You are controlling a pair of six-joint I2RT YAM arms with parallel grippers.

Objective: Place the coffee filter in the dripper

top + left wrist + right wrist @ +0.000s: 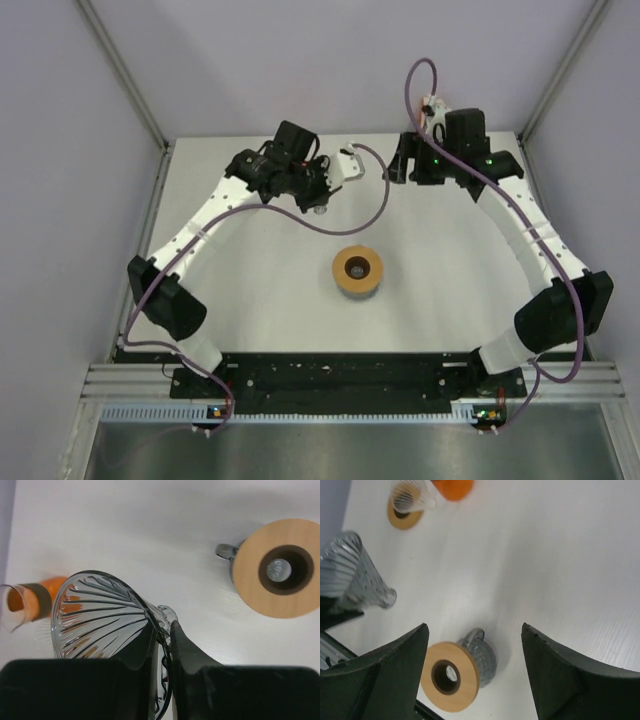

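Left claw (162, 630) is clenching the glass dripper (100, 610) by its wall, holding it tilted. Right claw (475, 627) is hanging released, empty, apart from the wood-topped cup (451, 676).

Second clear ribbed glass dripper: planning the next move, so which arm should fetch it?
Right, probably: the right claw stands open and empty, second glass dripper in view; the left claw is shut on the clear ribbed glass dripper.

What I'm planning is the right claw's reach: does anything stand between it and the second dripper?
Nothing visible: bare table lies between the right claw and the second dripper. The wood-topped mug sits beside that line, the held dripper farther aside.
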